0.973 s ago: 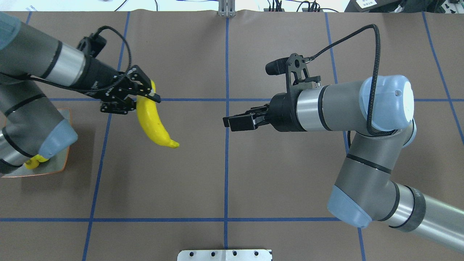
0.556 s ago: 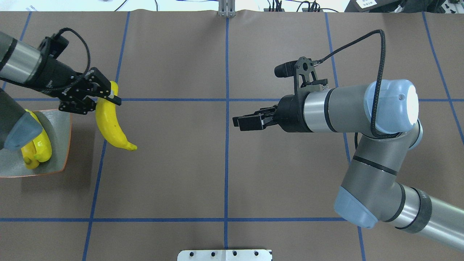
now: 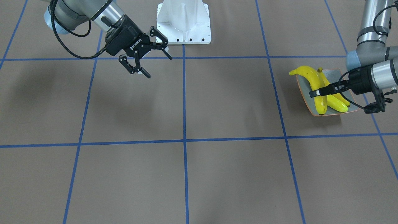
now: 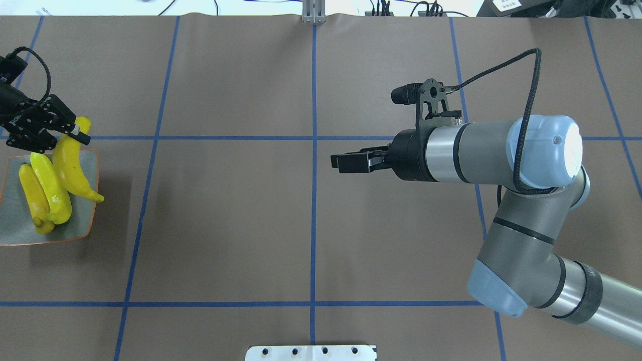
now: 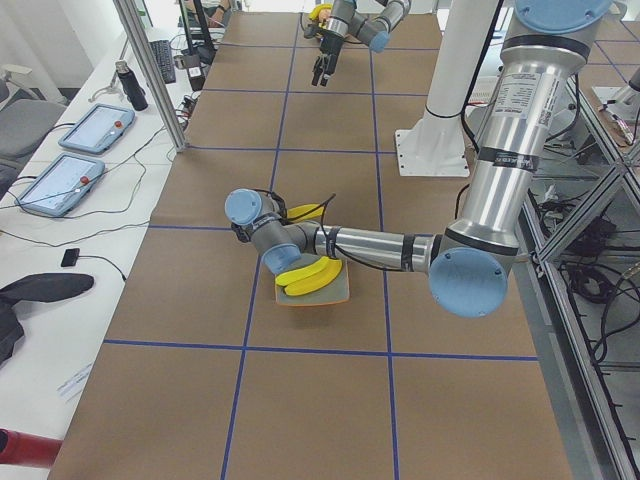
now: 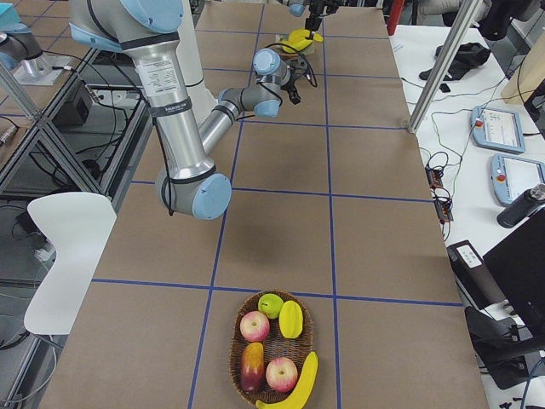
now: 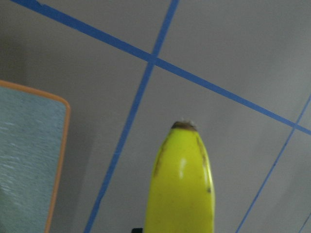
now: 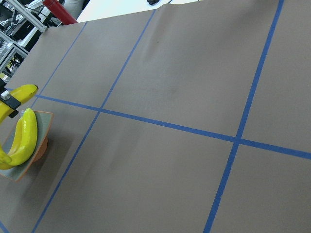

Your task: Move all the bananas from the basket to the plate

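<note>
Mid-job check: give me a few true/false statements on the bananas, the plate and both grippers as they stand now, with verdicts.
1. The left gripper is shut on a banana. True.
2. The plate has nothing on it. False: two more bananas lie on it.
3. The right gripper carries fruit. False: it is open and empty.
4. One last banana lies at the rim of the basket. True.
5. The basket stands right beside the plate. False: they are at opposite ends of the table.
</note>
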Controlling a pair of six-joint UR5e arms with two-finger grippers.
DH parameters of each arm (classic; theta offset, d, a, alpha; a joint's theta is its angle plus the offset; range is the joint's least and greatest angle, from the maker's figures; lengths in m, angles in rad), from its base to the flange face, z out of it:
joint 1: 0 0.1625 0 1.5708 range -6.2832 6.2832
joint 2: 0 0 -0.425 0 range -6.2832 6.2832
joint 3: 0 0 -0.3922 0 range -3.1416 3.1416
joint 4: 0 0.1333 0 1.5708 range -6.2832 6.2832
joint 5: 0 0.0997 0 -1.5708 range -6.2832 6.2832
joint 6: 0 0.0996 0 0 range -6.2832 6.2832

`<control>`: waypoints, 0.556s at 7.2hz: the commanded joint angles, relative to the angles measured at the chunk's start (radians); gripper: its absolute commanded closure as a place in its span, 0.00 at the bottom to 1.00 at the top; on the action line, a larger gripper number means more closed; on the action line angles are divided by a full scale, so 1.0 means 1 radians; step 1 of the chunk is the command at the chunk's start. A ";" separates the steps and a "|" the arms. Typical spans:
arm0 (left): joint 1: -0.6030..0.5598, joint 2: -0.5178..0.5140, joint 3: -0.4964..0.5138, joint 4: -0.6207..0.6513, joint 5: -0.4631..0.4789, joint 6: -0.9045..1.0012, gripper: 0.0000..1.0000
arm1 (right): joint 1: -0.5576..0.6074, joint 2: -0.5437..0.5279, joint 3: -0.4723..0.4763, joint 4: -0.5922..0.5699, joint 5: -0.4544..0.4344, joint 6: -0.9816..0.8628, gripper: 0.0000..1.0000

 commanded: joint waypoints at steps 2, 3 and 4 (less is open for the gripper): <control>-0.011 0.002 0.079 0.000 -0.002 0.072 1.00 | -0.001 0.000 -0.001 -0.001 -0.009 0.002 0.00; -0.009 0.003 0.087 0.000 -0.002 0.073 1.00 | -0.001 0.000 -0.001 -0.001 -0.009 0.002 0.00; -0.009 0.003 0.101 -0.003 -0.002 0.072 1.00 | -0.001 0.000 -0.003 -0.001 -0.009 0.002 0.00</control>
